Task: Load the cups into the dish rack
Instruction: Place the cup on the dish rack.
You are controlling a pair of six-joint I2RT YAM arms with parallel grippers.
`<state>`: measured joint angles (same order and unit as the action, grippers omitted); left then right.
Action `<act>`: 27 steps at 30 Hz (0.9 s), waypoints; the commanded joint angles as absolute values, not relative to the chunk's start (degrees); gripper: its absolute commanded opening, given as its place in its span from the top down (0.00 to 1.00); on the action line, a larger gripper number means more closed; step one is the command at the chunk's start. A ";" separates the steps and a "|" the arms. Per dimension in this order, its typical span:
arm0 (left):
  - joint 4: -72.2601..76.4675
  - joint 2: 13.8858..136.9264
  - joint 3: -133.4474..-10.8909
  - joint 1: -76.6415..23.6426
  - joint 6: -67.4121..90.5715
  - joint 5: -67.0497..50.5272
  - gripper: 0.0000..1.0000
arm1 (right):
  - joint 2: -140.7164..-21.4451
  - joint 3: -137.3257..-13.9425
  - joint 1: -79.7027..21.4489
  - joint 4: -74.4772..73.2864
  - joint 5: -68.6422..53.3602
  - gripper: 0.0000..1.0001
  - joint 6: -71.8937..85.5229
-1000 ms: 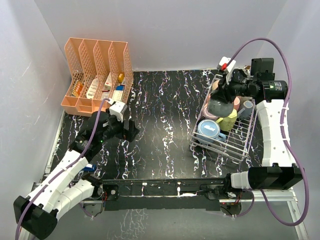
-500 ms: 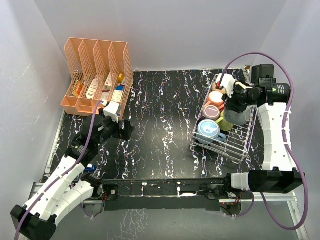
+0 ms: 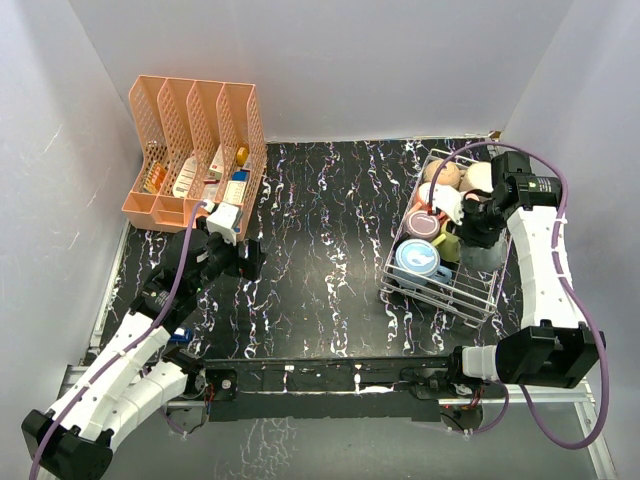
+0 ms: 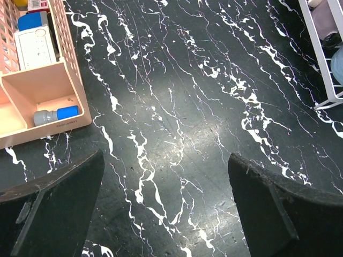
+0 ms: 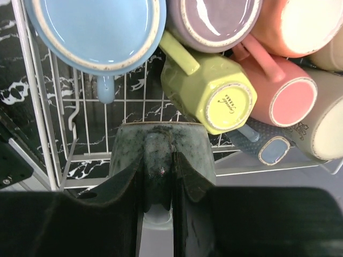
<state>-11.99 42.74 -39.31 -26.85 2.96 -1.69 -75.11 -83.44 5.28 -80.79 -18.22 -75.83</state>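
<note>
One peach organizer point(image 3: 195, 140) with four slots stands at the far left of the black marbled worktop point(image 3: 330, 230), and one blue-capped bottle point(image 4: 56, 115) lies in one of its compartments. Near it the left fingers point(image 4: 48, 206) stand spread as wide as they go above the worktop, holding nothing. At the right sits one wire dish rack point(image 3: 437, 291). The right wrist view shows eight cups packed together in it: a light blue cup point(image 5: 96, 32) and a mauve cup point(image 5: 214, 19) mouth-down, a yellow-green cup point(image 5: 214, 91) on its side, an orange cup point(image 5: 300, 24), a pink cup point(image 5: 278, 99), a cream cup point(image 5: 327, 128), a tan cup and a blue-grey cup point(image 5: 273, 151), mostly hidden. A ninth, the grey cup point(image 5: 161, 142), is midway along the rack's right side with the right fingers point(image 5: 124, 184) pinched close on it; whether it rests on the wires I cannot tell
</note>
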 commanded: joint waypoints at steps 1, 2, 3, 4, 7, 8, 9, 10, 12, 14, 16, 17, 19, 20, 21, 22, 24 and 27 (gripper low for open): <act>-11.12 42.62 -38.78 -26.63 2.29 -0.82 0.03 | -72.72 -82.37 5.92 -77.26 -14.94 0.92 -81.64; -11.08 42.60 -38.84 -26.55 2.30 -0.79 0.03 | -72.70 -81.62 5.96 -77.09 -14.68 0.92 -81.92; -11.12 42.62 -38.78 -26.57 2.29 -0.81 0.03 | -72.65 -80.94 5.98 -76.82 -14.41 0.92 -82.10; -11.08 42.63 -38.69 -26.58 2.31 -0.79 0.03 | -72.54 -80.40 5.97 -76.55 -14.07 0.92 -82.29; -10.93 42.75 -38.63 -26.63 2.29 -0.94 0.03 | -72.50 -78.54 5.93 -75.68 -12.58 0.92 -83.12; -10.98 42.80 -38.66 -26.63 2.21 -1.01 0.03 | -72.61 -78.01 5.96 -75.53 -11.92 0.92 -83.41; -10.96 42.90 -38.60 -26.63 2.21 -1.05 0.03 | -72.66 -77.58 5.96 -75.16 -11.22 0.92 -83.75; -10.97 42.92 -38.65 -26.59 2.22 -1.12 0.03 | -72.73 -77.08 5.97 -74.84 -10.58 0.92 -84.02; -10.99 43.06 -38.67 -26.63 2.21 -1.14 0.03 | -72.64 -76.15 5.98 -74.19 -9.41 0.92 -84.75; -10.94 43.06 -38.60 -26.65 2.23 -1.08 0.03 | -72.43 -74.90 5.96 -73.30 -8.29 0.92 -85.61; -10.90 43.11 -38.50 -26.63 2.13 -1.16 0.03 | -72.32 -73.61 5.98 -72.27 -7.17 0.92 -86.44; -10.89 43.15 -38.52 -26.61 2.12 -1.19 0.03 | -72.28 -73.11 5.98 -71.91 -6.86 0.92 -86.67; -10.90 43.28 -38.52 -26.67 2.13 -1.15 0.03 | -72.45 -72.76 5.97 -71.58 -6.67 0.92 -86.94; -10.85 43.32 -38.50 -26.59 2.13 -1.18 0.03 | -72.50 -72.82 5.98 -71.47 -7.02 0.92 -86.88; -10.89 43.40 -38.49 -26.63 2.07 -1.10 0.03 | -72.66 -72.92 5.98 -71.50 -7.47 0.92 -86.59; -10.90 43.42 -38.49 -26.64 2.03 -1.06 0.03 | -72.84 -73.02 5.98 -71.53 -7.82 0.92 -86.07; -10.82 43.35 -38.42 -26.60 1.98 -1.15 0.03 | -73.03 -72.61 5.98 -71.34 -8.58 0.91 -85.04; -10.60 43.17 -38.25 -26.67 1.94 -1.25 0.03 | -72.88 -70.93 5.96 -70.33 -10.37 0.87 -83.59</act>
<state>-11.99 43.57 -39.20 -26.83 2.52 -1.43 -74.83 -71.33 5.76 -76.18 -9.26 -83.85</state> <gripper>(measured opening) 0.970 0.229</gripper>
